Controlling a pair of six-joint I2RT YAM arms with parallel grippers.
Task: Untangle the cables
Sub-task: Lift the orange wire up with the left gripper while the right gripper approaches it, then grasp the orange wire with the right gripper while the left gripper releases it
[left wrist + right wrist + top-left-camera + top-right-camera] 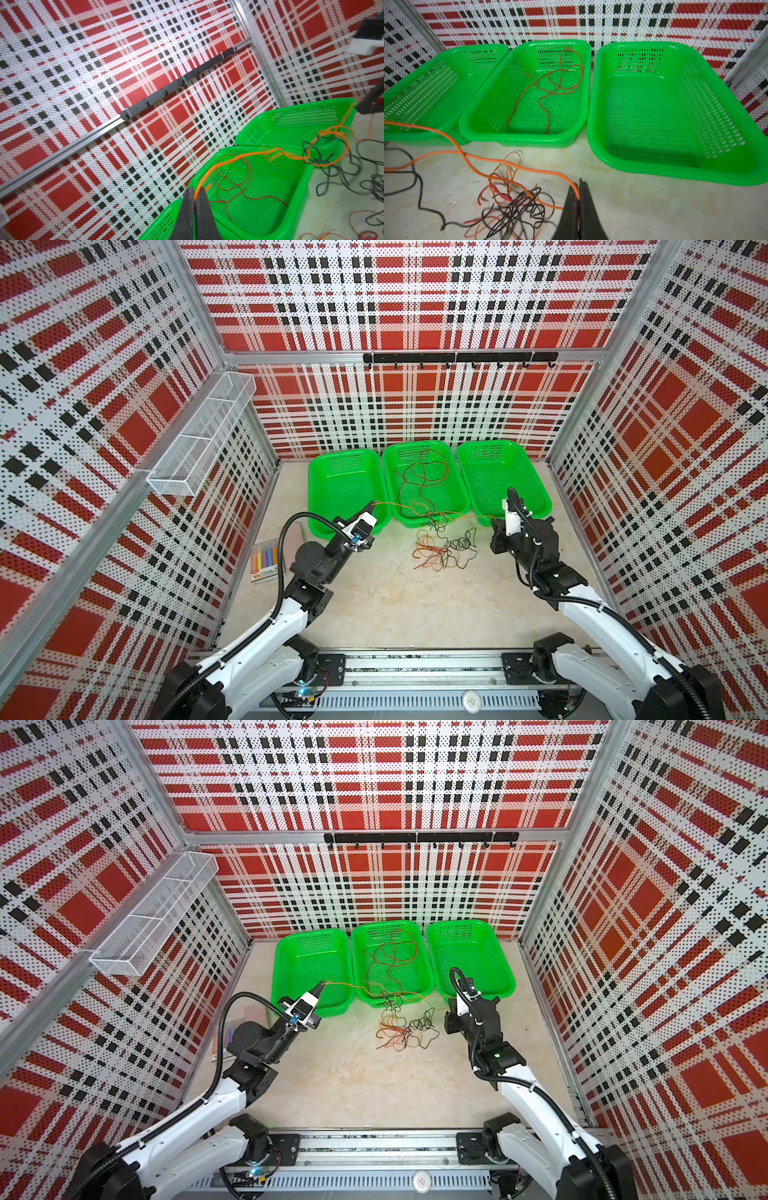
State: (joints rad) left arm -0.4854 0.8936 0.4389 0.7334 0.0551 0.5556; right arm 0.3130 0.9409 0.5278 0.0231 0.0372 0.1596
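Both tools are pinched shut on the same orange cable (517,164). The left tool (195,191) grips it at one point and the right tool (579,182) at another, so the strand runs from tool to tool with its long axis along the line between them. It sags a little where it meets the knot.

The rest of the cables (449,547) lie in a loose heap on the worktop (395,605), between the two tools and below the held strand. The heap is nearer the right tool than the left. It is made of very thin black, red and orange-brown wires that loop over one another, and black loops cross the held strand about midway between the tools.

A separate red cable (556,89) lies coiled in the middle basket (525,136), beyond both tools.

The next move likely depends on drawing the tools apart along that line, so the orange strand slips out of the black loops.
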